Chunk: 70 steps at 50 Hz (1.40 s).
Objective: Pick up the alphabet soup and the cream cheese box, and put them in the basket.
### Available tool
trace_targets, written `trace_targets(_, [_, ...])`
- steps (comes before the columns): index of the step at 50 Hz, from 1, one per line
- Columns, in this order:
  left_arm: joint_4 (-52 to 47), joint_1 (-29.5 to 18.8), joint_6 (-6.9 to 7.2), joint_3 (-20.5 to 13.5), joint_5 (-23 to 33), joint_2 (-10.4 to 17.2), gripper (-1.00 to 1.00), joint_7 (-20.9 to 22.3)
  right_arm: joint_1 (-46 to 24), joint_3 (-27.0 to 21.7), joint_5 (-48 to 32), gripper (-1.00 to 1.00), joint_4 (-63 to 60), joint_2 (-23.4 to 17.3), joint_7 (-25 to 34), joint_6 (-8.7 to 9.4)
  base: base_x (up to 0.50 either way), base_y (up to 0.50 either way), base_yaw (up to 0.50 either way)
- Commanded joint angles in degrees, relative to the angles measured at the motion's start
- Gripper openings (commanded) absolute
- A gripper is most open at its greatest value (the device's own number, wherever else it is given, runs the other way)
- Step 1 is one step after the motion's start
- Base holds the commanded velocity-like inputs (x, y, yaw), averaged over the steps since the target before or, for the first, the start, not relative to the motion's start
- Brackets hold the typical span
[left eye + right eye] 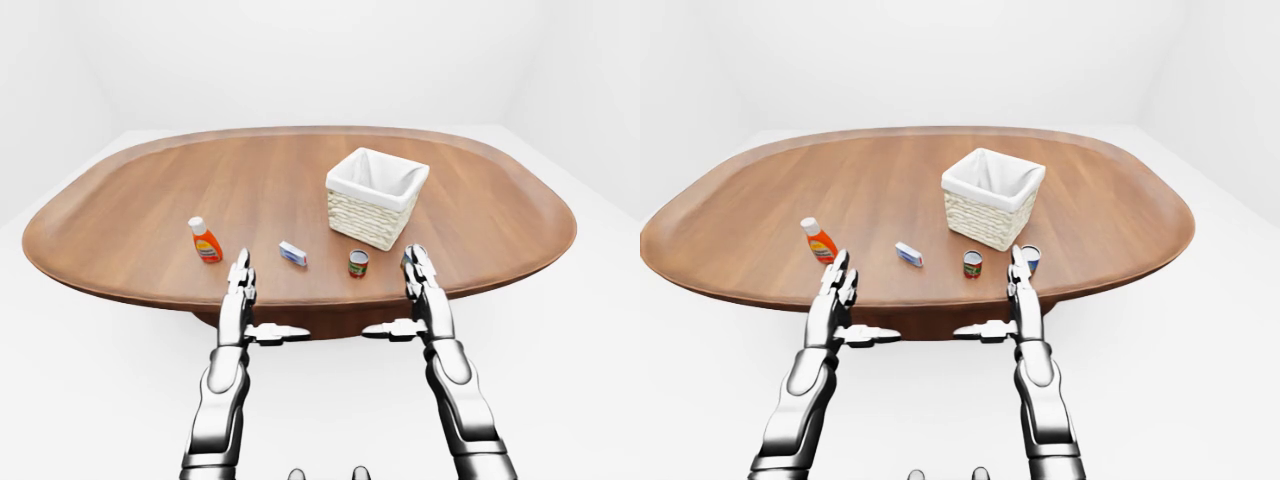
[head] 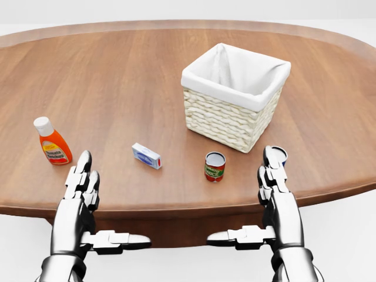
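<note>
The tomato sauce can [image 2: 215, 166], red and green, stands upright on the wooden table [image 2: 117, 76], just below the basket's lower left corner. The cream cheese box [image 2: 146, 155], small, blue and white, lies flat to the can's left. The woven basket [image 2: 230, 116] with its white lining stands right of the table's middle. My left hand [image 2: 88, 200] is open at the table's near edge, below and left of the box. My right hand [image 2: 265, 200] is open too, right of the can. Neither hand touches anything.
An orange bottle [image 2: 53, 143] with a white cap stands at the left, above my left hand. A blue-and-white can [image 1: 1031, 258] stands partly hidden behind my right fingertips. White floor surrounds the oval table.
</note>
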State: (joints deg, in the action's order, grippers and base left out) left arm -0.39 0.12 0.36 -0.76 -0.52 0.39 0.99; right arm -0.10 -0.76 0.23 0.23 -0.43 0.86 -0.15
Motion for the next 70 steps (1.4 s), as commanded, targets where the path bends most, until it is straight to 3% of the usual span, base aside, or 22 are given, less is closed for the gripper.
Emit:
trace_targets(1, [-0.1,0.1,0.49,-1.1,-1.1,0.6,1.0,2.0,0.0,-1.1,0.2,1.0,-0.3,-0.6,1.3,0.5,0.0,0.0,0.0])
trace_targets(5, [-0.2,0.0,0.86,-1.0,-1.0,0.6,1.0,2.0,-0.1,-1.1,0.3,1.0,0.1,-0.6,1.5,0.31,0.0,0.0,0.0])
trace_targets(14, [1.8,-0.5,-0.74,-1.2,-1.1,0.6,1.0,2.3,0.3,-1.0,0.5,1.0,-0.8,-0.6,1.8,0.53,0.0,-0.05,0.0])
trace_targets(15, [0.5,-0.1,0.16,-1.1,-1.1,0.6,1.0,2.2,0.2,-1.1,0.5,1.0,-0.2,-0.6,1.8,0.15,0.0,-0.32,0.0])
trace_targets(21, [1.1,-0.2,-0.38,-1.2,-1.1,0.6,1.0,2.2,0.4,-1.0,0.5,1.0,-0.8,-0.5,1.8,0.36,0.0,-0.33,0.0])
trace_targets(23, [0.0,0.0,0.45,-1.0,-1.1,0.6,1.0,2.1,0.3,-1.1,0.5,1.0,-0.6,-0.5,1.8,0.27,0.0,-0.33,0.0])
trace_targets(25, [1.1,-0.3,-0.25,-1.1,-1.2,0.6,1.0,2.3,0.3,-1.1,0.5,1.0,-0.7,-0.5,1.8,0.39,0.0,-0.33,0.0])
trace_targets(29, [-0.5,0.0,1.11,-0.9,-1.1,0.6,1.0,2.2,0.2,-1.1,0.5,1.0,-0.4,-0.6,1.8,0.04,0.0,-0.33,0.0])
trace_targets(34, [0.6,-0.4,0.4,-1.1,-1.0,0.6,1.0,2.2,-0.1,-1.2,0.6,1.0,0.4,-0.6,1.9,-0.54,0.0,-0.31,0.0])
trace_targets(40, [-0.1,-0.2,0.88,-1.0,-1.0,0.6,1.0,2.1,0.2,-1.1,0.5,1.0,-0.4,-0.6,1.8,-0.17,0.0,-0.24,0.0])
trace_targets(42, [0.4,-0.3,0.49,-1.1,-1.1,0.6,1.0,2.2,0.7,-1.1,0.7,1.0,-1.1,-0.6,2.0,-0.88,0.0,-0.05,0.0])
trace_targets(45, [-0.3,-0.1,1.03,-1.0,-1.0,0.6,1.0,2.1,0.7,-1.3,1.2,1.0,-1.5,-0.5,2.0,-1.05,0.0,0.0,0.0])
trace_targets(49, [-0.4,0.0,1.05,-1.0,-1.0,0.5,1.0,2.0,0.8,-3.3,3.3,1.0,-2.8,-0.3,-0.4,-1.26,0.0,0.0,0.0])
trace_targets(52, [1.3,-0.4,-0.28,-1.2,-1.1,0.6,1.0,2.1,1.1,-4.4,4.5,1.0,-4.1,-0.3,-2.5,-0.85,0.0,0.0,0.0])
trace_targets(56, [0.5,-0.2,-0.09,-1.1,-0.9,0.6,1.0,1.7,1.5,-6.1,3.5,1.0,-4.7,-0.3,-7.7,-2.37,0.0,0.0,0.0])
trace_targets(58, [0.1,-0.1,0.29,-1.1,-0.9,0.5,1.0,1.7,1.4,-6.9,4.4,1.0,-5.2,-0.4,-9.1,-1.78,0.0,0.0,0.0])
trace_targets(59, [-0.1,0.0,0.46,-1.1,-0.9,0.5,1.0,1.7,1.5,-7.5,3.9,1.0,-5.2,-0.4,-10.8,-2.61,0.0,0.0,0.0])
trace_targets(61, [1.6,-0.5,-0.76,-1.3,-1.0,0.6,1.0,1.8,1.9,-7.4,4.1,1.0,-6.2,-0.5,-11.3,-2.76,0.0,0.0,0.0])
trace_targets(64, [0.9,-0.3,-0.19,-1.2,-1.0,0.6,1.0,1.7,2.4,-7.4,5.1,1.0,-6.8,-0.7,-10.5,-2.84,0.0,0.0,0.0])
trace_targets(68, [0.4,-0.2,0.19,-1.1,-1.0,0.6,1.0,1.7,2.7,-9.4,9.3,1.0,-9.0,-1.0,-10.0,0.13,0.0,0.0,0.0])
trace_targets(69, [1.0,-0.4,-0.02,-1.1,-0.8,0.6,1.0,1.8,4.4,-11.8,11.7,1.0,-12.6,-2.1,-8.8,2.44,0.0,0.0,0.0])
trace_targets(70, [0.1,-0.1,0.52,-1.0,-0.8,0.6,1.0,1.7,4.7,-12.8,11.8,1.0,-13.0,-2.3,-8.4,2.52,0.0,0.0,0.0])
